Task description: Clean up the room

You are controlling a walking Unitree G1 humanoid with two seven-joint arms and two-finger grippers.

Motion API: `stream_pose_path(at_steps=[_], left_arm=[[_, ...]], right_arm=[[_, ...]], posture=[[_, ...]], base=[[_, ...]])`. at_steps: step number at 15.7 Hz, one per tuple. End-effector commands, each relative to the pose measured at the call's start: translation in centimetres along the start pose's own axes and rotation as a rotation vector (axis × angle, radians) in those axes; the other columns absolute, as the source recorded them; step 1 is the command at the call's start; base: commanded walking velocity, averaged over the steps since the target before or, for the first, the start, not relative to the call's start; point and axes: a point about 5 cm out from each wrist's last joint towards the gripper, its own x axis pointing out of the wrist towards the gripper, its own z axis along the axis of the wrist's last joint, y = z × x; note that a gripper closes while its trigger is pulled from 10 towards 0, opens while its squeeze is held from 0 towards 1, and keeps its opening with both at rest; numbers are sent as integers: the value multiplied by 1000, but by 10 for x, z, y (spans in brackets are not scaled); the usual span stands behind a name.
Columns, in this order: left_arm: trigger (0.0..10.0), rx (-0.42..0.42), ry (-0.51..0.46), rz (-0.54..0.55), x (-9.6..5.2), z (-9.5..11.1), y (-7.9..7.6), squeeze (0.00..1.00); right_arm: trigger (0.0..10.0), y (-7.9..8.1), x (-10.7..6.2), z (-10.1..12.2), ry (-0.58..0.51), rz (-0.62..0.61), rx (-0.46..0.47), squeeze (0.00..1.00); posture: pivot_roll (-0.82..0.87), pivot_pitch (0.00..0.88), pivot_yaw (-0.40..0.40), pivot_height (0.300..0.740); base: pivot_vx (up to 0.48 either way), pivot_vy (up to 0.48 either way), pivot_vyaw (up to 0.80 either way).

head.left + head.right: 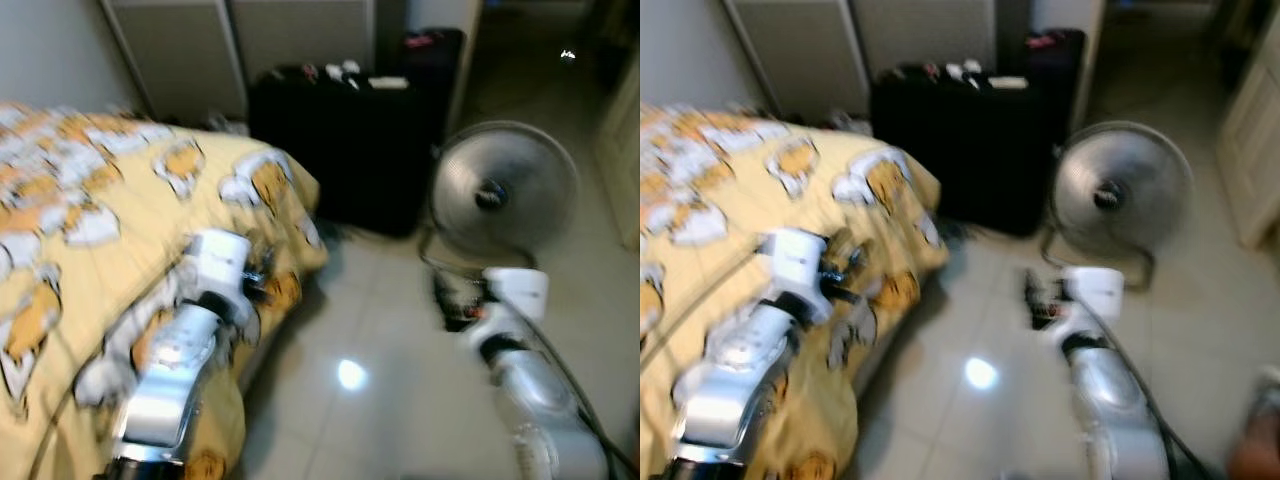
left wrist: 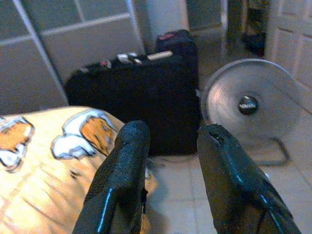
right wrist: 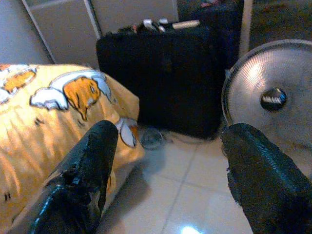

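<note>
Progress cannot be settled here: both grippers, left and right, hang spread and empty, the left over the bedspread, the right above the pale tiled floor, between the yellow cartoon-print bedspread, black suitcase and round grey floor fan; small items sit atop the suitcase.

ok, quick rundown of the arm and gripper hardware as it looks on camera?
Both arms are silver metal with a white boxy wrist module and dark joints. The left arm has black cabling near the wrist; the right arm has a dark cable along its side. The left gripper and right gripper each have two long black textured fingers.
</note>
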Motion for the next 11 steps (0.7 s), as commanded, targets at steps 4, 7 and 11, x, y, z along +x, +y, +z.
stream_pose_path(at_steps=[4, 7, 11], left_arm=[[10000, 17, 26, 5, -9, -7, 7, 0], [10000, 18, 19, 19, -9, -6, 11, 0], [10000, 41, 38, 25, -15, -9, 11, 0]], right_arm=[[10000, 10, 2, 3, -26, 41, 27, 0], [10000, 12, 3, -1, -22, 38, -3, 0], [10000, 14, 3, -5, -20, 37, -25, 0]], posture=[[-30, 0, 92, 740], [-17, 0, 100, 740], [11, 0, 70, 740]], base=[[464, 0, -589], [461, 0, -260], [463, 0, 0]])
